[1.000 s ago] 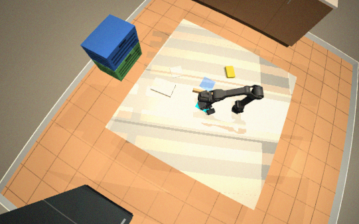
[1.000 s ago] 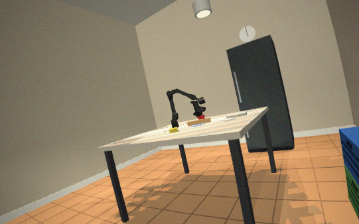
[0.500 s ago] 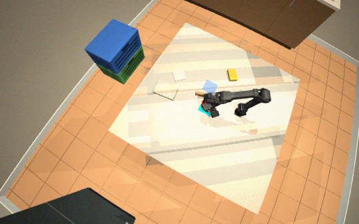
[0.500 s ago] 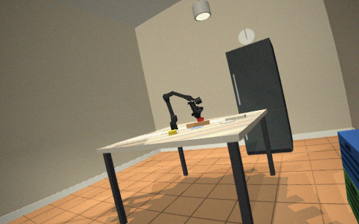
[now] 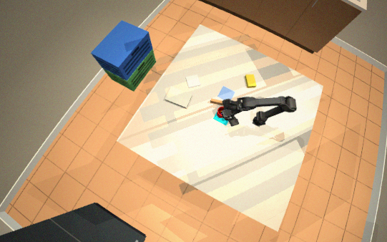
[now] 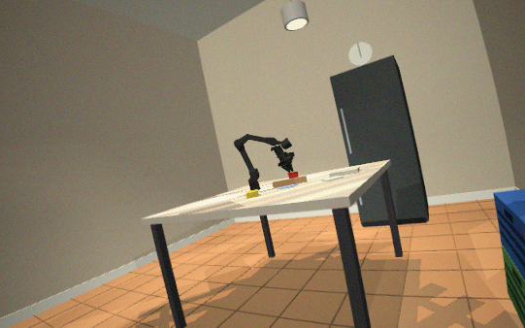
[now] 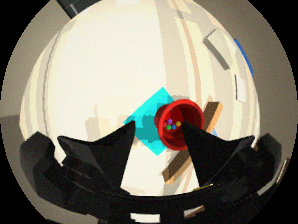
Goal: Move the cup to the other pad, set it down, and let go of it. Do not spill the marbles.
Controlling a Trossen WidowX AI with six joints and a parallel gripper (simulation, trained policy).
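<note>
A red cup (image 5: 220, 112) (image 6: 293, 175) (image 7: 180, 142) stands upright, its base over the right part of the cyan pad (image 5: 220, 120) (image 7: 150, 107). Several coloured marbles (image 7: 172, 125) lie inside it. The blue pad (image 5: 226, 93) (image 6: 288, 186) is bare, beyond a wooden bar. My gripper (image 5: 224, 113) (image 6: 290, 170) (image 7: 159, 124) is open just above the cup. In the wrist view the right fingertip overlaps the cup's mouth and the left one is clear of it over the cyan pad; whether a finger touches the rim cannot be told.
The wooden bar (image 5: 216, 101) (image 6: 289, 182) (image 7: 214, 115) lies between the pads, close beside the cup. A yellow block (image 5: 250, 81) (image 6: 252, 194) lies past the blue pad. A pale slab (image 5: 179, 98) (image 7: 216, 48) and a small white tile (image 5: 193, 81) (image 7: 240, 88) lie farther out.
</note>
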